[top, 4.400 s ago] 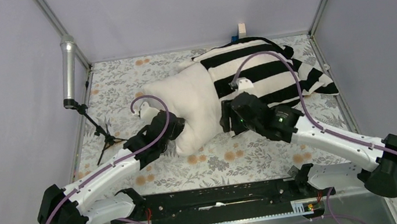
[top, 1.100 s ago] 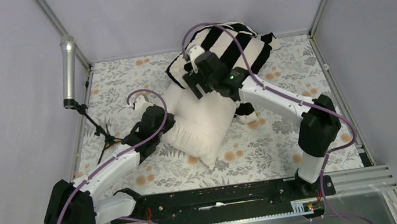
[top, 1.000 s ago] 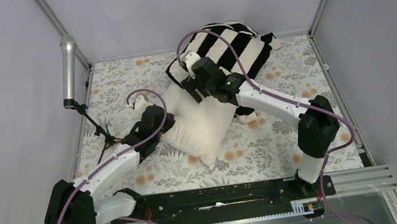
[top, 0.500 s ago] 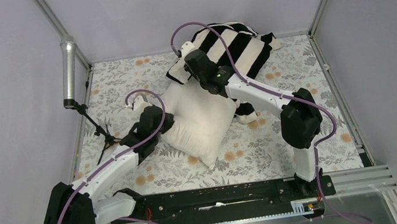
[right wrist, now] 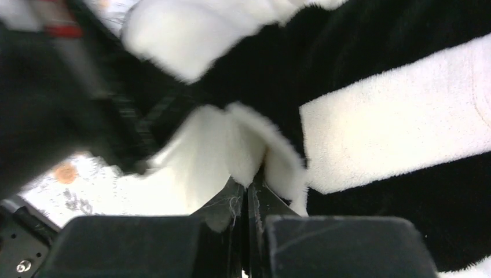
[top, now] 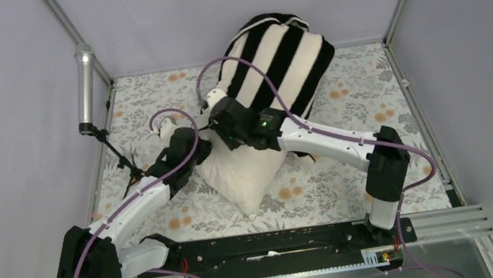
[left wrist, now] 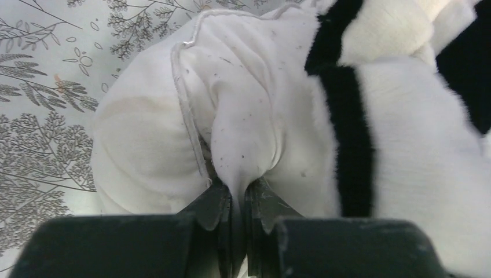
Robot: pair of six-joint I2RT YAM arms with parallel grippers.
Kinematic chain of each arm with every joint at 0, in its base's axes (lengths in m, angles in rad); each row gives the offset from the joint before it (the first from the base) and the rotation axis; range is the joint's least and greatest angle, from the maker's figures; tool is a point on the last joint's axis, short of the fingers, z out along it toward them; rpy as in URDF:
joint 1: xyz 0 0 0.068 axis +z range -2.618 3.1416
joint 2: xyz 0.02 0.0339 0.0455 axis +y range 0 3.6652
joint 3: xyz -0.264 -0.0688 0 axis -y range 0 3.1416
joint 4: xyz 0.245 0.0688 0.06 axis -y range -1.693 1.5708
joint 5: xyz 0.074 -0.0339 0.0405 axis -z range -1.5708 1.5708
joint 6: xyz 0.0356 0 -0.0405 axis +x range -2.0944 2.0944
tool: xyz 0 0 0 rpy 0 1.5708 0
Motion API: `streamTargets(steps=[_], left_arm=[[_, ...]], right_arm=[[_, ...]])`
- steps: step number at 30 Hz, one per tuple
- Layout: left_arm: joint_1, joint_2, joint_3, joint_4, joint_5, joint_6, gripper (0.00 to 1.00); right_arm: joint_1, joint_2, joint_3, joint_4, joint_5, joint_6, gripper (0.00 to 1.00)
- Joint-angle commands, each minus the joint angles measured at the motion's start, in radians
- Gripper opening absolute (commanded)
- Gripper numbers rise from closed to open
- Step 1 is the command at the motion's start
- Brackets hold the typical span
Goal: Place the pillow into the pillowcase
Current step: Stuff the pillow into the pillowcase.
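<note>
Pillow (top: 249, 175) lies mid-frame in the top view on the floral table covering (top: 144, 102). Its long axis runs diagonally: the bare corner points to the lower centre, and the far end (toward the top centre) is sheathed in the striped pillowcase (top: 275, 55). The left gripper (left wrist: 234, 196) pinches a fold of the pillow's cream fabric. The right gripper (right wrist: 249, 186) is clamped on the pillowcase's fluffy hem.

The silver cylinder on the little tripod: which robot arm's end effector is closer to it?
Left. The left end effector, shut on the pillow, sits just right of the tripod holding the silver cylinder; the right end effector, shut on the pillowcase, lies farther right.
</note>
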Motion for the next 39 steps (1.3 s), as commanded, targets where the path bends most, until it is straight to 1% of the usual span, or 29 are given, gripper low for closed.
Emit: streamTargets(steps=[1, 2, 3, 6, 9, 10, 11, 13, 15, 17, 21, 24, 26, 28, 31, 32, 33, 34, 35, 36, 37, 39], left_arm=[[-0.004, -0.020, 0.047, 0.127, 0.067, -0.095, 0.00], [-0.006, -0.017, 0.045, 0.132, 0.067, -0.096, 0.00], [-0.006, -0.011, 0.042, 0.138, 0.074, -0.092, 0.00], [-0.005, 0.006, 0.048, 0.146, 0.087, -0.057, 0.00], [-0.004, 0.016, 0.072, 0.125, 0.081, -0.017, 0.00], [-0.002, 0.015, 0.082, 0.113, 0.079, -0.004, 0.00], [0.003, 0.016, 0.093, 0.102, 0.085, 0.016, 0.00], [0.026, 0.025, 0.118, 0.076, 0.119, 0.043, 0.00], [0.052, 0.047, 0.153, 0.038, 0.148, 0.071, 0.00], [0.068, 0.068, 0.182, 0.016, 0.168, 0.101, 0.00], [0.099, 0.101, 0.212, -0.003, 0.219, 0.127, 0.00], [0.134, 0.128, 0.252, -0.031, 0.266, 0.156, 0.00], [0.157, 0.140, 0.281, -0.036, 0.306, 0.185, 0.05], [0.174, 0.160, 0.329, -0.062, 0.330, 0.218, 0.06], [0.182, 0.189, 0.404, -0.123, 0.376, 0.274, 0.13], [0.182, 0.187, 0.412, -0.135, 0.386, 0.286, 0.16], [0.182, 0.181, 0.413, -0.142, 0.398, 0.297, 0.22], [0.182, 0.169, 0.409, -0.154, 0.407, 0.304, 0.29], [0.182, 0.154, 0.407, -0.169, 0.421, 0.314, 0.39], [0.182, 0.135, 0.404, -0.196, 0.440, 0.326, 0.55], [0.182, 0.108, 0.398, -0.210, 0.447, 0.335, 0.69], [0.182, 0.038, 0.379, -0.257, 0.467, 0.345, 0.96]], right_arm=[[-0.104, -0.086, -0.095, 0.047, -0.152, 0.150, 0.03], [-0.116, -0.090, -0.099, 0.035, -0.143, 0.150, 0.08], [-0.119, -0.101, -0.099, 0.026, -0.120, 0.145, 0.19], [-0.119, -0.169, -0.117, 0.014, -0.059, 0.133, 0.60], [-0.119, -0.244, -0.158, -0.038, 0.100, 0.133, 0.90], [-0.120, -0.280, -0.198, -0.043, 0.159, 0.136, 0.97], [-0.125, -0.321, -0.247, -0.038, 0.221, 0.139, 0.99], [-0.163, -0.425, -0.358, -0.019, 0.240, 0.155, 1.00], [-0.241, -0.515, -0.477, 0.029, 0.195, 0.178, 1.00], [-0.272, -0.582, -0.584, 0.089, 0.179, 0.180, 1.00], [-0.281, -0.614, -0.721, 0.221, 0.095, 0.166, 1.00], [-0.281, -0.580, -0.755, 0.289, 0.080, 0.161, 1.00], [-0.283, -0.540, -0.747, 0.323, 0.087, 0.145, 1.00], [-0.285, -0.495, -0.719, 0.334, 0.126, 0.134, 1.00], [-0.318, -0.443, -0.649, 0.306, 0.177, 0.150, 1.00], [-0.326, -0.438, -0.633, 0.305, 0.195, 0.153, 0.99], [-0.331, -0.435, -0.619, 0.302, 0.205, 0.150, 0.95], [-0.336, -0.431, -0.605, 0.298, 0.207, 0.150, 0.91], [-0.340, -0.422, -0.592, 0.289, 0.208, 0.154, 0.82], [-0.342, -0.412, -0.578, 0.280, 0.208, 0.159, 0.71], [-0.343, -0.398, -0.569, 0.269, 0.203, 0.164, 0.62], [-0.342, -0.384, -0.560, 0.255, 0.194, 0.181, 0.49]])
